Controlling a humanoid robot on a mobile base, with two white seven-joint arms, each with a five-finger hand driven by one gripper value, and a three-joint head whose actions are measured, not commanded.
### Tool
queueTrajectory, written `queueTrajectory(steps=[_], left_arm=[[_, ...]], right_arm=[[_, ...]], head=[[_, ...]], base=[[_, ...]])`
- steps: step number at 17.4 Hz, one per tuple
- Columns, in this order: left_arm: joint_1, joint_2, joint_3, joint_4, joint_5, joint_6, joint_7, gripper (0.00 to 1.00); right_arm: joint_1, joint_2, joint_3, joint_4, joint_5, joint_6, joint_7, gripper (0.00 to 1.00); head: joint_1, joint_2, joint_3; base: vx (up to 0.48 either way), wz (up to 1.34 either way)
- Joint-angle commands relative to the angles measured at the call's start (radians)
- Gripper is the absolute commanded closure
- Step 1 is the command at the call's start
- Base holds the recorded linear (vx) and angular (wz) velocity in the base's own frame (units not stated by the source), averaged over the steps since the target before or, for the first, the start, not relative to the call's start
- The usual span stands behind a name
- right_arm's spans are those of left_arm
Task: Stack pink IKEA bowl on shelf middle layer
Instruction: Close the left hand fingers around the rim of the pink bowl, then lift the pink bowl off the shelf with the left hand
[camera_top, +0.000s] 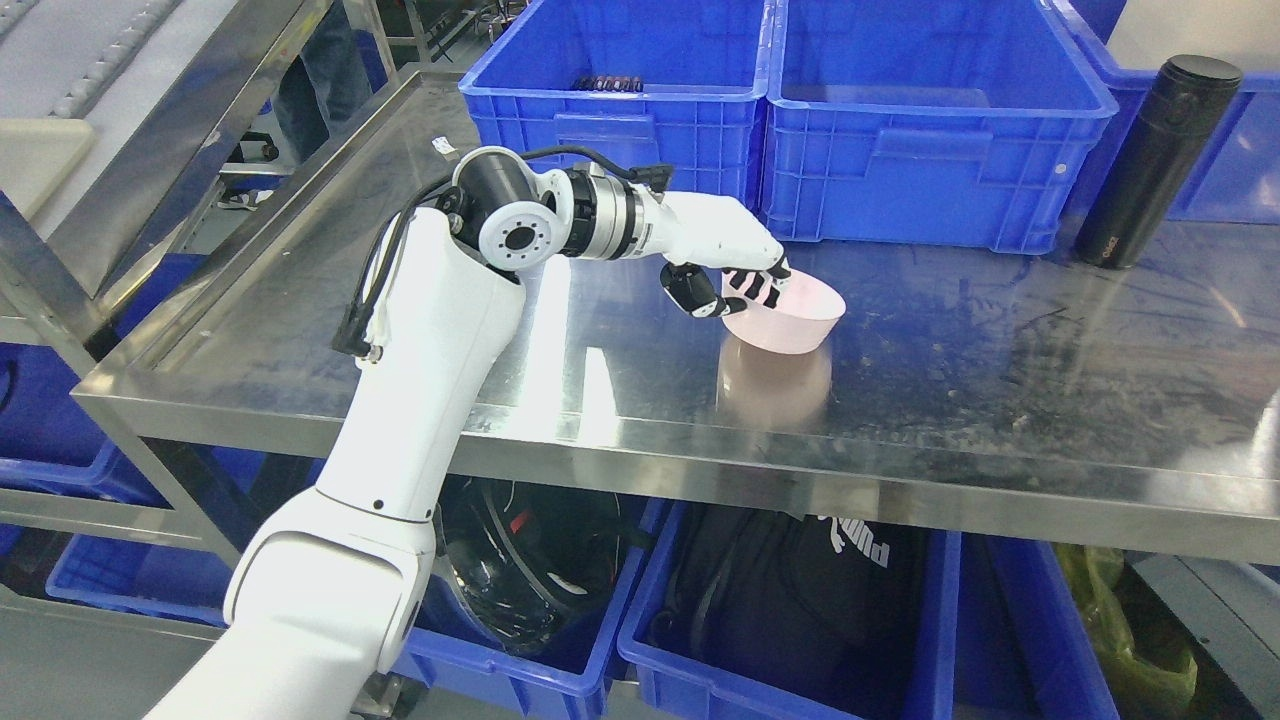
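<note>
Though gripped, pink bowl (790, 315) mid-shelf

left arm (400, 400): its shoulder end ran off the bottom edge.
pink bowl (790, 315): left rim was partly covered by the left hand (735, 275); fingertips inside could not be made out.
blue crates (860, 110): tops cropped by the upper edge.
black backpack (800, 590): half hidden under the steel shelf (1000, 400).

One pink bowl (785, 315), one black flask (1155, 165), several blue bins (940, 130)
</note>
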Motion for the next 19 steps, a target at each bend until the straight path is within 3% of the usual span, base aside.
queueTrajectory(steps=[1,8,13,19], left_arm=[[0.048,0.016,0.202,-0.156,0.044,-0.023,0.004,1.00],[0.040,0.016,0.277,-0.217,0.110,-0.145,0.034,0.99],[0.046,0.016,0.348,-0.246,0.152,-0.145,0.048,0.99],[0.046,0.016,0.337,-0.294,0.152,-0.145,0.070,1.00]], right_arm=[[0.003,-0.017,0.000,-0.017,0.000,0.000,0.000,0.00],[0.005,-0.017,0.000,-0.017,0.000,0.000,0.000,0.00],[0.003,-0.017,0.000,-0.017,0.000,0.000,0.000,0.00],[0.003,-0.017,0.000,-0.017,0.000,0.000,0.000,0.00]], head=[[0.0000,0.000,0.000],[0.0000,0.000,0.000],[0.0000,0.000,0.000],[0.0000,0.000,0.000]], base=[[0.003,0.04],[0.000,0.02],[-0.015,0.20],[-0.064,0.77]])
